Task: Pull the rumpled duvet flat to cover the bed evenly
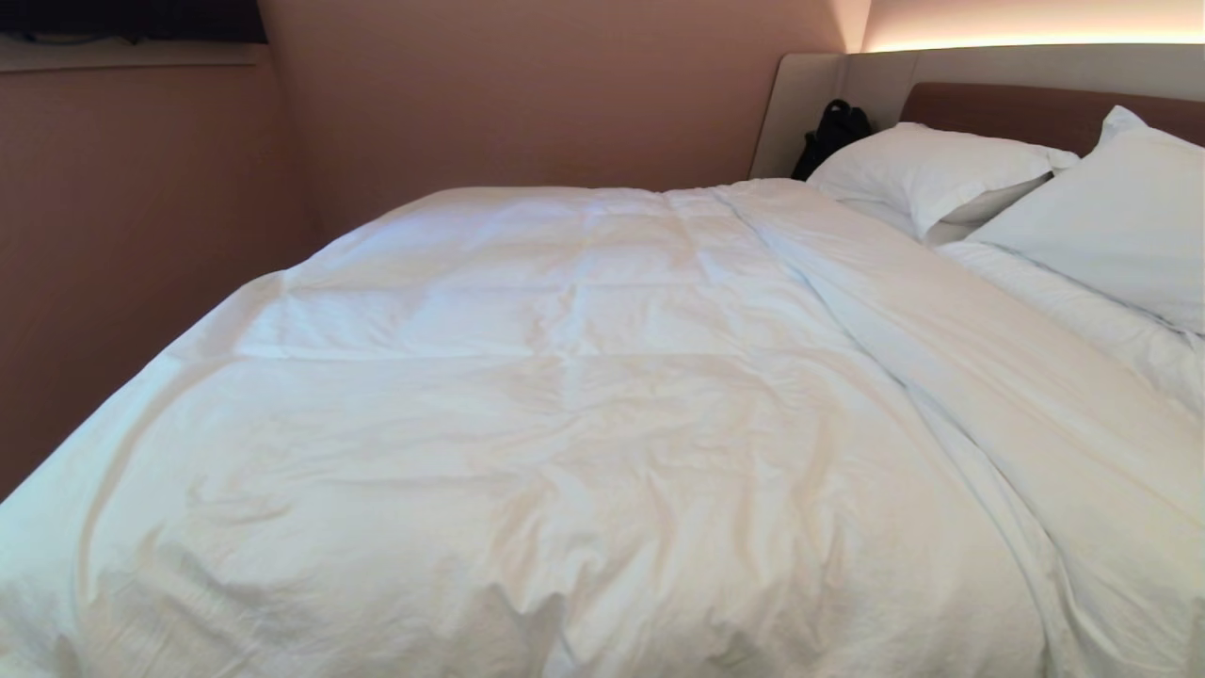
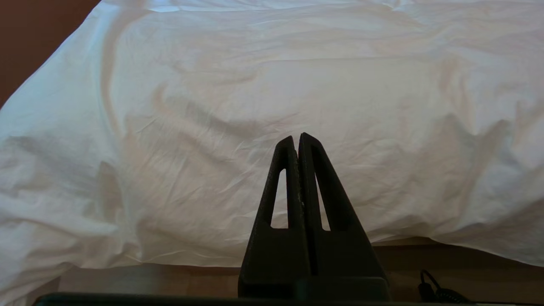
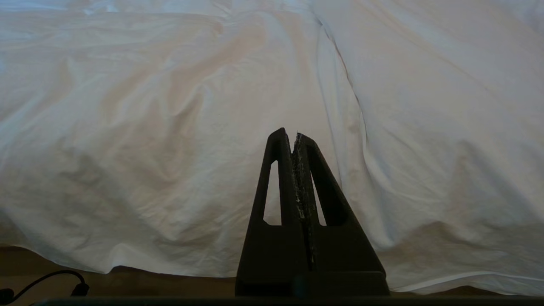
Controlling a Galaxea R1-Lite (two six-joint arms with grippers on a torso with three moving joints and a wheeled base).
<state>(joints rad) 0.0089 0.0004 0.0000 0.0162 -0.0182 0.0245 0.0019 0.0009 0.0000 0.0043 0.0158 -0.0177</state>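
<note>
The white duvet (image 1: 565, 395) lies spread over the bed, wrinkled, with a long fold (image 1: 847, 311) running from the head end toward the near right. Its near edge hangs over the brown bed base (image 2: 170, 276). Neither arm shows in the head view. In the left wrist view my left gripper (image 2: 297, 138) is shut and empty, held short of the duvet's (image 2: 212, 106) near edge. In the right wrist view my right gripper (image 3: 289, 135) is shut and empty too, just before the duvet (image 3: 170, 127) near the fold (image 3: 344, 106).
Two white pillows (image 1: 932, 169) (image 1: 1120, 217) lean on the brown and beige headboard (image 1: 1017, 108) at the far right. A black bag (image 1: 828, 132) sits beside them. A pinkish wall (image 1: 141, 235) runs along the bed's left side. A black cable (image 3: 55, 278) lies by the base.
</note>
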